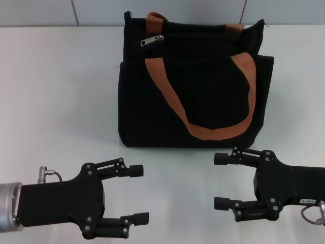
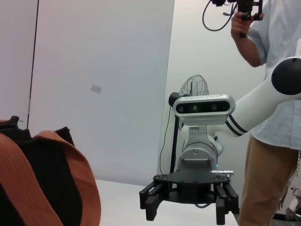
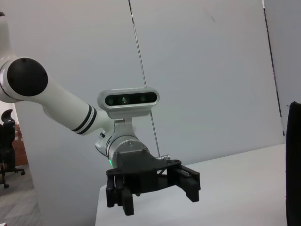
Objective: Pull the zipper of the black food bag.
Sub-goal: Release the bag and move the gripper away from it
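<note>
The surface is viewed from above by the head camera, while each wrist camera is aimed sideways, low, at the opposite gripper.

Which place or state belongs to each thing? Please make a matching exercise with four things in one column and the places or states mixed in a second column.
Column one:
1. zipper
2. black food bag
3. left pincer
4. right pincer

Column two:
a. open, low on the table, on the robot's right, touching nothing
b. at the bag's top edge, toward the robot's left
c. standing upright at the far middle of the table
d. open, low on the table, on the robot's left, touching nothing

Pairs: 1-b, 2-c, 3-d, 4-a
</note>
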Available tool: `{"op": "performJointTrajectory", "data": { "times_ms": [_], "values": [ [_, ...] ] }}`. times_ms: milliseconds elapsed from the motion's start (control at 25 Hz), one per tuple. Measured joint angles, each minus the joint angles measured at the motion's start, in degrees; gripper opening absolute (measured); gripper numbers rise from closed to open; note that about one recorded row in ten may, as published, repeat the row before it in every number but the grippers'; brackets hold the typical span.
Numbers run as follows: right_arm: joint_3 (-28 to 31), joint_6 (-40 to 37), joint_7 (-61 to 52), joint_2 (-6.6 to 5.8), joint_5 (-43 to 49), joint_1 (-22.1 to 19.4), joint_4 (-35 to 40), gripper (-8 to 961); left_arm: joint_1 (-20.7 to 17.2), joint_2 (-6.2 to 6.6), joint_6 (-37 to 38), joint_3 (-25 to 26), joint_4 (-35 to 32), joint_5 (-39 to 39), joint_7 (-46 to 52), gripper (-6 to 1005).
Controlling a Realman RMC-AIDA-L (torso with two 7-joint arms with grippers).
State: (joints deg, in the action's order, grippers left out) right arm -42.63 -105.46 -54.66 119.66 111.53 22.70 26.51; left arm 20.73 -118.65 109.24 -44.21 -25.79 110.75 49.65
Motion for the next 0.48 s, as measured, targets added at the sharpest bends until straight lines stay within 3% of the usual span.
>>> {"op": "performJointTrajectory", "data": {
  "times_ms": [360,480],
  "values": [
    [-1.22,0.44,0.0,-0.04,-0.04,0.88,-1.31,842,-0.99,-0.03,0.18,0.24,1.2,-0.59,-2.23,816],
    [-1.35,1.21,0.01,-0.05,-0.21,1.16,-1.74,842,-1.73,-0.1,-0.01,2.63,2.12,-3.85,-2.48,816]
  ]
}}
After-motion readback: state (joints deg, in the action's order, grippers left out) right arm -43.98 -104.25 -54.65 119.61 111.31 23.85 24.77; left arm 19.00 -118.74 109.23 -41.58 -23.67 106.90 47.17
